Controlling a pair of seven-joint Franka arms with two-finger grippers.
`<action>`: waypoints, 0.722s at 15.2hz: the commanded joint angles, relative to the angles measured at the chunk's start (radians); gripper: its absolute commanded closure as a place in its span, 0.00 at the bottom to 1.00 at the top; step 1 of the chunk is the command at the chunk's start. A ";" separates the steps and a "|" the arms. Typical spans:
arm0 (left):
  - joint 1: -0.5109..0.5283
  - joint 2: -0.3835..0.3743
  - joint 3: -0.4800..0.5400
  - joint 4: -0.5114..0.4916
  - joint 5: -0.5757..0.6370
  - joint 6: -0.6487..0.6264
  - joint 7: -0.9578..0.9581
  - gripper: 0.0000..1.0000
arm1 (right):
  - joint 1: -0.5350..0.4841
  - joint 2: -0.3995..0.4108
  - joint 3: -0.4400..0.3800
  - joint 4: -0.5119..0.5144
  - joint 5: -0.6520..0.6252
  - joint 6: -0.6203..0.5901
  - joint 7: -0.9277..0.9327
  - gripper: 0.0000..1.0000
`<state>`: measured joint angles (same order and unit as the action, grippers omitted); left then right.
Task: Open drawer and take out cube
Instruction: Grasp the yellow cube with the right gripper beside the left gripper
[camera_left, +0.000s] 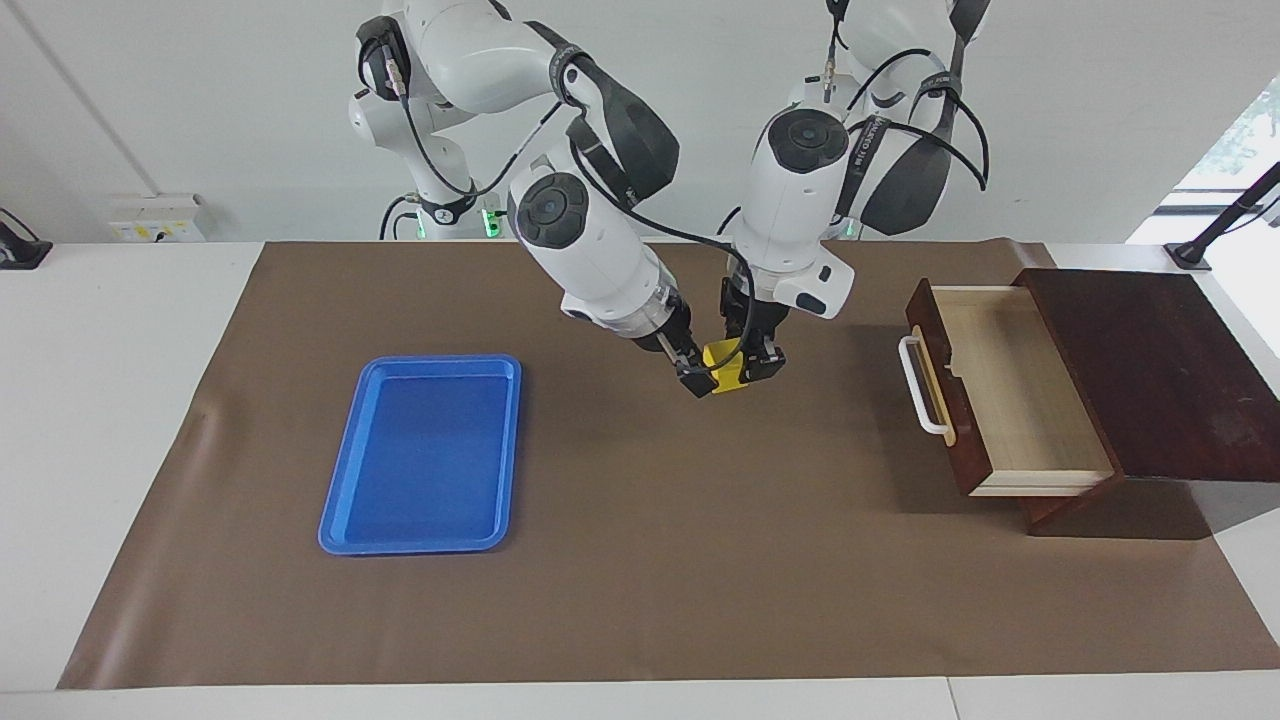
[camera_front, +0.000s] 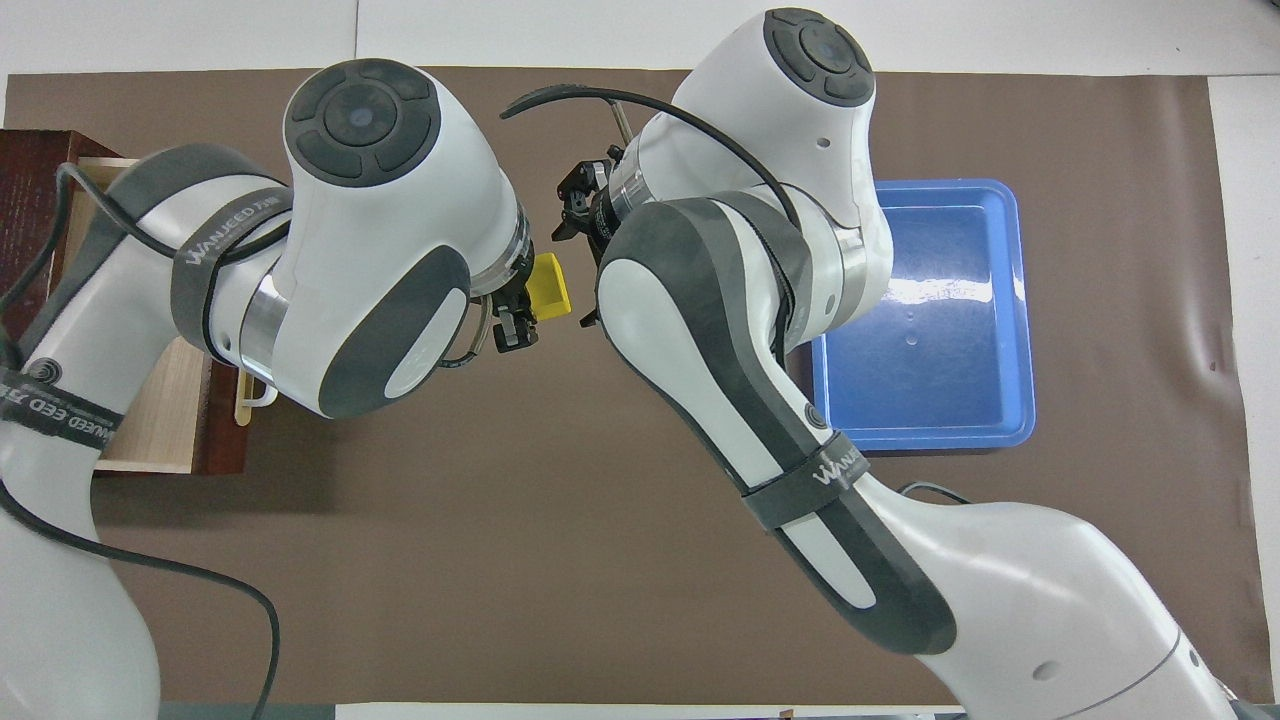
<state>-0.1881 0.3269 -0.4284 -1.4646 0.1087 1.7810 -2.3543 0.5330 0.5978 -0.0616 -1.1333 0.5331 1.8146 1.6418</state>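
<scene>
My left gripper (camera_left: 742, 366) hangs over the middle of the brown mat, shut on the small yellow cube (camera_left: 726, 362) and holding it off the surface. In the overhead view the cube (camera_front: 551, 285) sticks out from the left gripper (camera_front: 520, 302) toward the right arm. My right gripper (camera_left: 700, 372) is open, its fingers standing on either side of the cube's free end; whether they touch it I cannot tell. The reddish-brown drawer (camera_left: 1010, 390) is pulled out at the left arm's end of the table, and its light wood interior is bare. Its white handle (camera_left: 921, 386) faces the table's middle.
A flat blue tray (camera_left: 420, 455) lies on the mat toward the right arm's end. The dark cabinet top (camera_left: 1150, 370) stands over the drawer. Both arms' elbows crowd the space over the mat's middle in the overhead view.
</scene>
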 joint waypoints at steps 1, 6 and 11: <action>0.007 -0.017 -0.006 -0.019 0.019 0.002 -0.016 1.00 | 0.007 0.022 -0.001 0.033 0.004 0.008 0.036 0.08; 0.007 -0.017 -0.006 -0.019 0.019 0.003 -0.016 1.00 | 0.008 0.027 -0.001 0.037 0.004 0.015 0.047 0.08; 0.010 -0.017 -0.006 -0.019 0.019 0.003 -0.016 1.00 | 0.030 0.027 -0.001 0.037 0.002 0.023 0.073 0.10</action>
<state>-0.1876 0.3268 -0.4277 -1.4646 0.1096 1.7810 -2.3553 0.5522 0.6023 -0.0615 -1.1274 0.5333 1.8258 1.6778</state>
